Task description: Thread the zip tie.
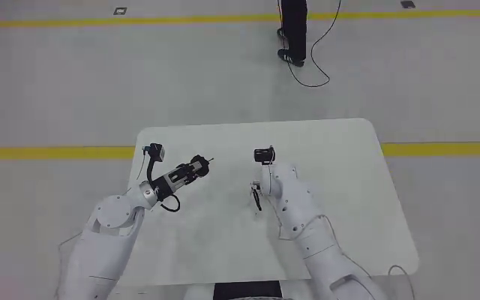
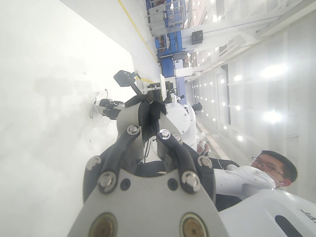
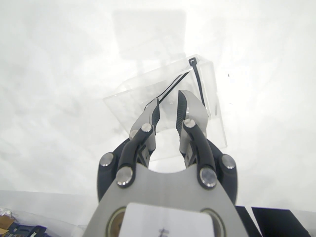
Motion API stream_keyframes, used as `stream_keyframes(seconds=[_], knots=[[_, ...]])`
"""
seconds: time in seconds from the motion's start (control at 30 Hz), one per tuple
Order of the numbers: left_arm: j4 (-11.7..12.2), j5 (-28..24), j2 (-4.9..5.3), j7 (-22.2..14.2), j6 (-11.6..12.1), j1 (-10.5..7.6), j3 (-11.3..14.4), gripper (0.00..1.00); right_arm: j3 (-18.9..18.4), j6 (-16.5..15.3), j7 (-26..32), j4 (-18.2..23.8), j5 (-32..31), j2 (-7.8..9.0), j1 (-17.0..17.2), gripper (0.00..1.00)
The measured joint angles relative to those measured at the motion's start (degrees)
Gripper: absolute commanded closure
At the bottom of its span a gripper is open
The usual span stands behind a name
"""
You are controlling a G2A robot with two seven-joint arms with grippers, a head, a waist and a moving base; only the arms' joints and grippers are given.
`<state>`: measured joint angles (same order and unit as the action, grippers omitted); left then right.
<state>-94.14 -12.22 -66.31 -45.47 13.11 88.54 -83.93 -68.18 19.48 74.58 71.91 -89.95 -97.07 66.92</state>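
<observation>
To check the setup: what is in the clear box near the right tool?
A black zip tie, bent double; the thin strand's end is covered by the right tool.

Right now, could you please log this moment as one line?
left fingers: shut | right fingers: open above clear box | zip tie: at clear box

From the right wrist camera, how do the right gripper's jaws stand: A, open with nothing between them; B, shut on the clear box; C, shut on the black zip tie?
A: the right gripper has its jaws apart with an empty gap, over the clear box, where the black zip tie lies unclamped.
</observation>
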Motion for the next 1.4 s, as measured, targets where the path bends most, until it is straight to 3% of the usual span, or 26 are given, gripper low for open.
stream_keyframes(seconds=[0.57,1.1,1.4], knots=[[0.0,0.0,0.0,0.0,0.0,0.0,0.0,1.0,0.6,0.0,-1.8,-2.1,0.0,-0.47,-0.5,0.82],[0.0,0.0,0.0,0.0,0.0,0.0,0.0,1.0,-0.7,0.0,-1.5,1.4,0.0,-0.06,1.3,0.82],[0.0,0.0,0.0,0.0,0.0,0.0,0.0,1.0,-0.4,0.0,-1.7,-0.2,0.0,-0.05,0.8,0.82]])
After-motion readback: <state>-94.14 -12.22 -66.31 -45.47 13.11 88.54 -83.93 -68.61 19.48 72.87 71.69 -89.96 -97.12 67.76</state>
